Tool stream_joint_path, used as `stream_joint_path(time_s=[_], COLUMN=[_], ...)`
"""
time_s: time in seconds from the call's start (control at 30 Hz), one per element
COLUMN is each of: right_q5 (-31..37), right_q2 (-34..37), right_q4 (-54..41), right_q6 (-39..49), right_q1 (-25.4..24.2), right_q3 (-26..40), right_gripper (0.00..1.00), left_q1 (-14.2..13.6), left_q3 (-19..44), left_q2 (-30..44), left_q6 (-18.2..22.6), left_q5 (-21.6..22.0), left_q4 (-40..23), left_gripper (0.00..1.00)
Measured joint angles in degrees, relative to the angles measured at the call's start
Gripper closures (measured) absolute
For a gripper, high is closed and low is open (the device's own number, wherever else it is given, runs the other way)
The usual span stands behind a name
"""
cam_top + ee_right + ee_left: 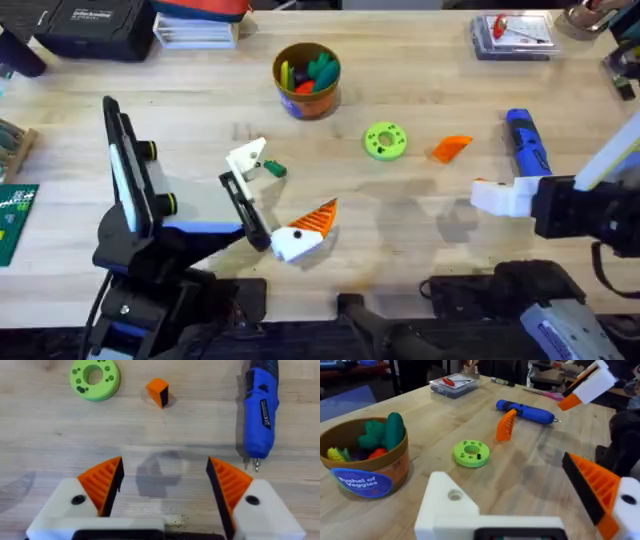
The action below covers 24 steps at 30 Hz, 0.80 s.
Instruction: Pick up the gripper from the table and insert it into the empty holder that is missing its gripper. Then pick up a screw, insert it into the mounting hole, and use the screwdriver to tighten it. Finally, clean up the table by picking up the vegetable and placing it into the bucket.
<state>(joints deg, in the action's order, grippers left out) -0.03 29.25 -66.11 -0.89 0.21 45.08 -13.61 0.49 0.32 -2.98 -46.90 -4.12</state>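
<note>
A robotics lab or workshop: a broad light wooden butcher-block bench (420, 240) carries bench tools and parts, among them a blue pen-shaped electric screwdriver (527, 143), a clear plastic parts box (512, 36) and a black hard case (93, 26) along the far edge (a green circuit board (15, 222) lies at the left), with dark furniture and clutter behind
</note>
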Motion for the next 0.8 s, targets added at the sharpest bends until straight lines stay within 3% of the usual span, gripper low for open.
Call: stream_joint_path(time_s=[0.57,0.8], right_q5=[0.0,0.0], right_q2=[-0.01,0.01], right_q4=[0.0,0.0], right_q6=[0.0,0.0], right_q1=[0.0,0.0], right_q3=[0.02,0.02], right_gripper=[0.007,0.008], left_q1=[0.0,0.0], left_q3=[0.0,0.0], left_q2=[-0.01,0.0], left_q6=[0.0,0.0], left_q5=[-0.6,-3.43], left_q4=[-0.02,-0.2], left_gripper=[0.014,0.014])
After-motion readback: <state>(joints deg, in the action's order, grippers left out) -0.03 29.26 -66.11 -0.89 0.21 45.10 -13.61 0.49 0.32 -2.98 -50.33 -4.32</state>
